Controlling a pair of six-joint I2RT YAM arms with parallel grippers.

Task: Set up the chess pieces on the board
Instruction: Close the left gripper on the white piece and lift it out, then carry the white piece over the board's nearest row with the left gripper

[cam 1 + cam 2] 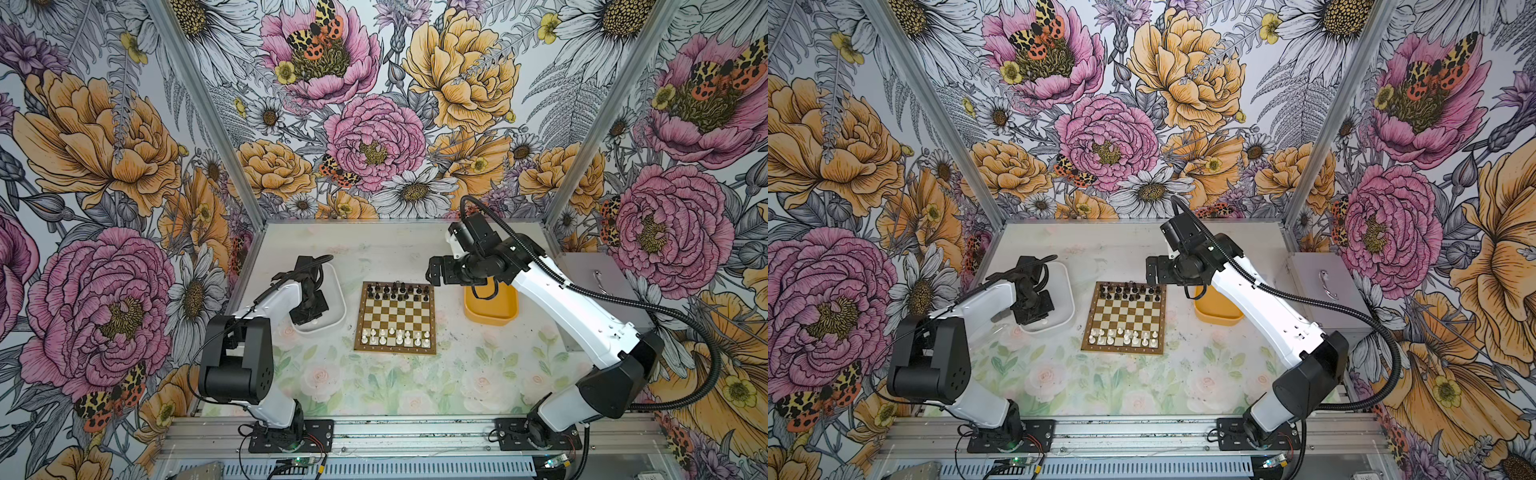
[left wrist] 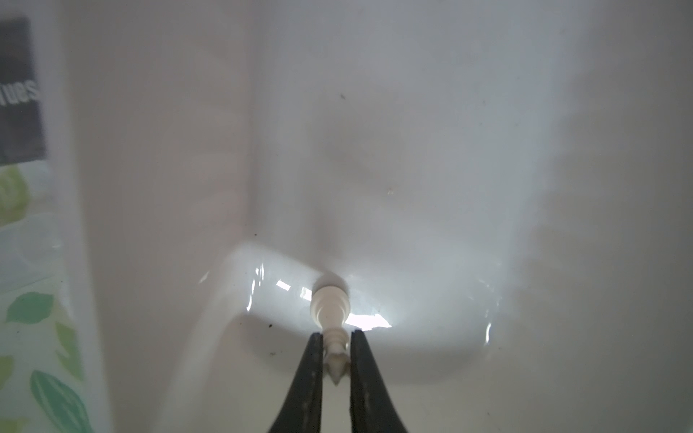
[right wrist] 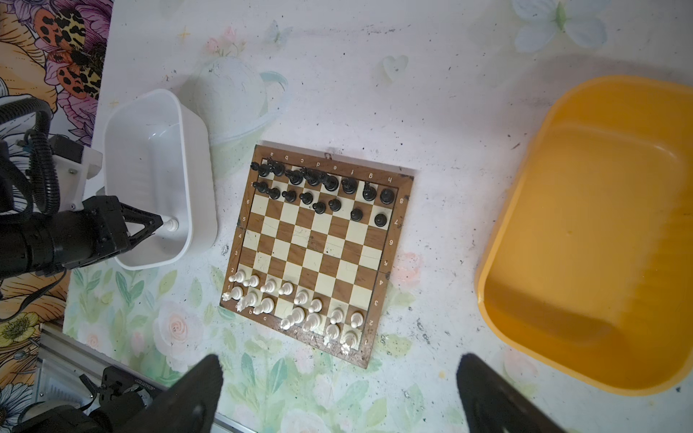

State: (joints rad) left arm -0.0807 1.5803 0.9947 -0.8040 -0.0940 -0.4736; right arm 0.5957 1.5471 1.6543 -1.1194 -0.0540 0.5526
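The board (image 1: 397, 316) (image 1: 1125, 319) (image 3: 318, 243) lies mid-table. Black chess pieces (image 1: 399, 291) (image 3: 322, 187) fill its far two rows, and white chess pieces (image 1: 397, 336) (image 3: 300, 303) stand along the near rows. My left gripper (image 2: 336, 333) (image 3: 163, 225) reaches into the white tray (image 1: 343, 303) (image 2: 412, 150). It is shut on the top of a white chess piece (image 2: 330, 303) (image 3: 171, 225), whose base rests by the tray's corner. My right gripper (image 1: 432, 274) (image 3: 339, 365) hangs open and holds nothing, high beside the board's far right corner.
A yellow tray (image 1: 494, 313) (image 3: 600, 225) with nothing visible in it sits right of the board, partly under the right arm. A grey metal box (image 1: 598, 282) with a handle stands at the right edge. The floral mat (image 1: 395, 382) stretches in front of the board.
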